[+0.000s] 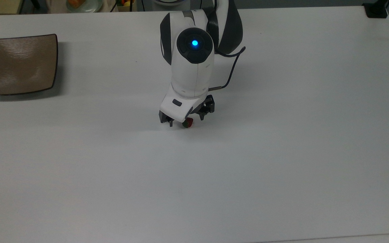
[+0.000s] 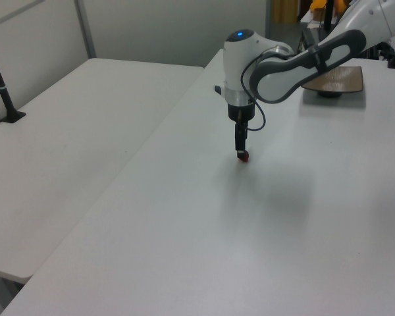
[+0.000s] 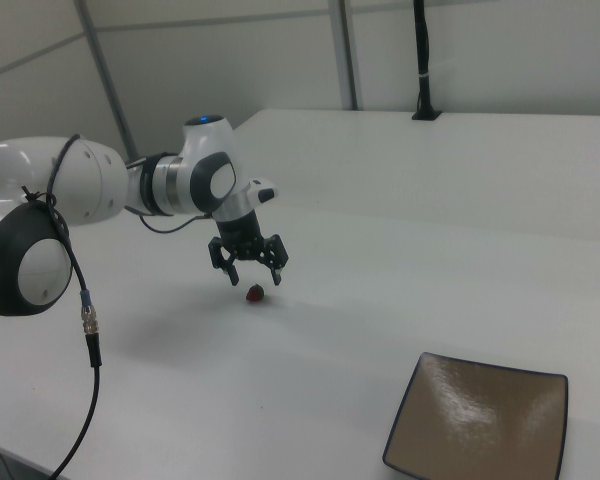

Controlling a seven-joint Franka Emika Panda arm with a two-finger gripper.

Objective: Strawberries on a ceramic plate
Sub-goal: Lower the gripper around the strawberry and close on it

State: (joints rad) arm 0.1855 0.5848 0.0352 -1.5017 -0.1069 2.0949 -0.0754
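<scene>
Bright, even overhead light. Soft diffuse shadows on tabletop (image 1: 282, 168). Mild glare on ceramic plate (image 3: 480, 425). Slightly grainy, low contrast.

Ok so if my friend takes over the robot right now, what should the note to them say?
Gripper: open, fingers spread, poised just above the strawberry, one finger to each side of it, not gripping it.
Strawberry: lying on the white table, near the middle in the top view.
Ceramic plate: bare, at the top view's far left, well apart from the strawberry.
Done: gripper lined up over the strawberry.
Left: lower, close on the strawberry, lift it, carry it to the plate, set it down there.
</scene>
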